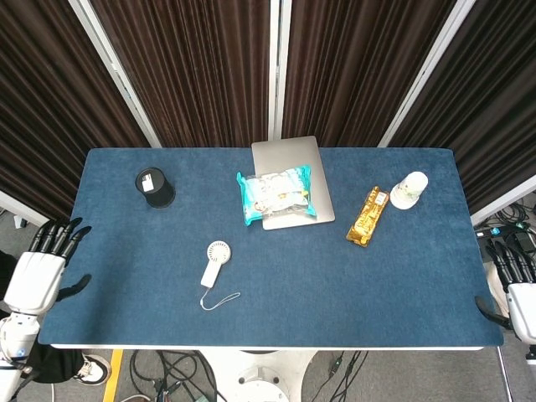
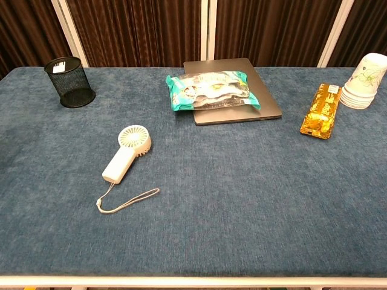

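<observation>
Looking at the layout, the handheld fan [image 1: 214,263] lies on the table [image 1: 402,276] left of centre, head pointing away, handle and strap toward the robot. The left robot hand [image 1: 46,266] sits nearer, off the left edge, fingers spread, empty. The right robot hand [image 1: 512,289] is well apart, also empty.

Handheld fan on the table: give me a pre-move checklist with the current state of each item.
1. Left hand holds nothing, fingers apart: ok.
2. Right hand holds nothing, at the table's right edge: ok.
3. Handheld fan lies flat on the blue table, nothing on top of it: ok.
4. Fan's wrist strap trails loose toward the front edge, apart from other things: ok.
5. Snack bag rests on the laptop, well apart from the fan: ok.
6. Fan switched on or off: cannot tell.
</observation>
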`<state>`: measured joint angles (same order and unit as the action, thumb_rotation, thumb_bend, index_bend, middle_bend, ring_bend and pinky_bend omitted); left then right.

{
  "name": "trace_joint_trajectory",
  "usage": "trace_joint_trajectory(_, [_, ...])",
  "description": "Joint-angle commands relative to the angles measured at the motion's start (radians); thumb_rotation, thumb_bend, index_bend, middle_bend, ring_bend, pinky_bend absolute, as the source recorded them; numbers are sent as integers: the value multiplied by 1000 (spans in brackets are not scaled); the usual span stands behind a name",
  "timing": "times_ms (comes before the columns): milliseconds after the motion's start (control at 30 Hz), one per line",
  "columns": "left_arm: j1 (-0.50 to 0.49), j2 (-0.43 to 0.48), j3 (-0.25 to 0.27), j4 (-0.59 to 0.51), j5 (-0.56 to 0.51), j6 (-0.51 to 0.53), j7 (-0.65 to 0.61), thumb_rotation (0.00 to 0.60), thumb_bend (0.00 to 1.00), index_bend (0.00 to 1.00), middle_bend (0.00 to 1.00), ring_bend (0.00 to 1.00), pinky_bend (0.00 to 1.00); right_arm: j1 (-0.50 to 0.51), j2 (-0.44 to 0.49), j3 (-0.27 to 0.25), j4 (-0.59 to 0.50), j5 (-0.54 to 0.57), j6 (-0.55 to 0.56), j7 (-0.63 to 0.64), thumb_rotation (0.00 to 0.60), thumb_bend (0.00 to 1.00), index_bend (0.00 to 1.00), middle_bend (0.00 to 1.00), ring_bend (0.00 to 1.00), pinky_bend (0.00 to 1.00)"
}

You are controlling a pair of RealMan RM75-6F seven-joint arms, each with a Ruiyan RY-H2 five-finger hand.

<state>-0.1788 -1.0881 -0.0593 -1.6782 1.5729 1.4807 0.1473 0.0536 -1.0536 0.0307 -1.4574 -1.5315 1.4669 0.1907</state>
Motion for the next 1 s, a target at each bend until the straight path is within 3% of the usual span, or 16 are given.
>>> trace_joint_trajectory(33, [-8,9,-2,-20,-13,-19,27,600,726,133,491,462,561,1,-1,1,-4,2,-2,-3,600,202,0,0,0,0])
trace_joint_trajectory(100, [-13,22,9,-33,-10,-41,23,600,740,133,720,712,710,1,0,-2,-10,1,-7,-6,600,203,0,0,0,0])
trace_joint_trajectory(167, [-18,31,21,-43,5,-57,20,600,735,132,817,812,766,0,4,-9,-17,-6,-7,-15,600,203,0,0,0,0])
trace_joint_trajectory(567, [-83,-20,69,-53,85,-171,64,600,726,133,870,841,783,-3,15,-6,-12,-2,-1,-5,600,203,0,0,0,0])
trace_joint_trajectory(1000, [-193,-128,128,-39,125,-389,120,600,726,133,866,840,783,1,19,-1,-18,7,-9,-5,600,202,0,0,0,0])
